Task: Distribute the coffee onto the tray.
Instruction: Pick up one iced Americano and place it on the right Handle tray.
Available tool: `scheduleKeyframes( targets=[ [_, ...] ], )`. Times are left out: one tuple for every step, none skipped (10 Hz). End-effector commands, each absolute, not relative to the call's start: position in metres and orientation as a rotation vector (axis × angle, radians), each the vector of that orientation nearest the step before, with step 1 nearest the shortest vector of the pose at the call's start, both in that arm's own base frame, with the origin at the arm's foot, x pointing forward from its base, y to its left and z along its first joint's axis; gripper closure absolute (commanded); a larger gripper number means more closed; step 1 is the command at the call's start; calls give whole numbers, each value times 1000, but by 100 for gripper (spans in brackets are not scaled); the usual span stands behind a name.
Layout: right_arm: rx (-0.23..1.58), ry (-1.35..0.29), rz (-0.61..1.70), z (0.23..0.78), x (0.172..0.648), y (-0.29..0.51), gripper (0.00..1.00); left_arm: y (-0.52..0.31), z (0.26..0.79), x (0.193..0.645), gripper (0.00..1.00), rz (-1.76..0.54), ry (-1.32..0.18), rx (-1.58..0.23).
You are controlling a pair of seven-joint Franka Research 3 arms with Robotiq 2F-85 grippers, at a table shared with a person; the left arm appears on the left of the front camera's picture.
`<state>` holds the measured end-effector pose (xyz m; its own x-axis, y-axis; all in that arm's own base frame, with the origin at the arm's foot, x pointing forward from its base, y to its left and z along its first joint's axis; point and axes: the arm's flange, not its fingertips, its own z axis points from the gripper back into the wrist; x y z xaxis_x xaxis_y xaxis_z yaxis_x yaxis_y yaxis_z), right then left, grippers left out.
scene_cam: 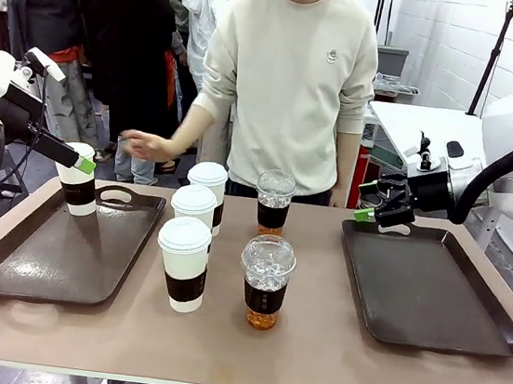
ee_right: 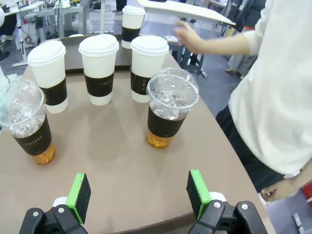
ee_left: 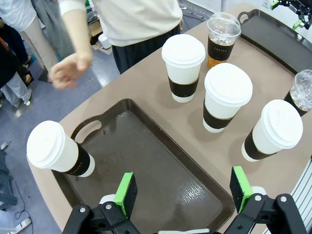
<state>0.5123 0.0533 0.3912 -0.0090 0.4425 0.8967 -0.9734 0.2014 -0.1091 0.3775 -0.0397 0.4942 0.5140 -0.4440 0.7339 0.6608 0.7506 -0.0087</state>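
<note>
The left gripper (ee_left: 183, 190) stands wide with nothing between its fingers, hanging over the left tray (ee_left: 146, 161); one white cup (ee_left: 57, 148) stands upright at that tray's far left corner beside the handle cut-out, off to one side of the fingers; I judge it was set in the corner so that the rest of the tray is left free for more cups. The right gripper (scene_cam: 378, 210) is likewise wide and holds nothing, poised over the far left corner of the right tray (scene_cam: 432, 289) with its fingers turned toward the cups in the middle; that reads as readiness to fetch one for its own tray, which bears no cup.

Between the trays, on the table (scene_cam: 311, 358), three white cups (scene_cam: 194, 205) stand in a row from near to far, with two clear cups (scene_cam: 266, 282) of amber liquid just to their right; the person's hand (scene_cam: 145, 146) hovers beyond the far edge, touching nothing.

In the front view the left gripper's green pad overlaps the tray cup, so contact cannot be ruled out there; the left wrist view shows bare tray between cup and fingers. The right wrist view shows the far clear cup (ee_right: 173, 105) nearly straight ahead of the fingers, probably the next pick; the front view adds that this gripper hangs over its own tray.
</note>
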Motion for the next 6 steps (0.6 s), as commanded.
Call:
scheduleKeyframes(
  targets=[
    [752,-1080,1259,370,551,58,0,-39,494,378,0,-677,-781,-312],
    [764,-1096,1261,356,569,63,0,-39,494,378,0,-677,-781,-312],
    [790,-1115,1265,346,581,66,0,-39,494,378,0,-677,-781,-312],
    [808,-1125,1260,335,593,70,0,-39,494,378,0,-677,-781,-312],
    [827,-1114,1248,325,601,75,0,-39,494,378,0,-677,-781,-312],
    [846,-1098,1244,321,607,79,0,-39,494,378,0,-677,-781,-312]
  ],
)
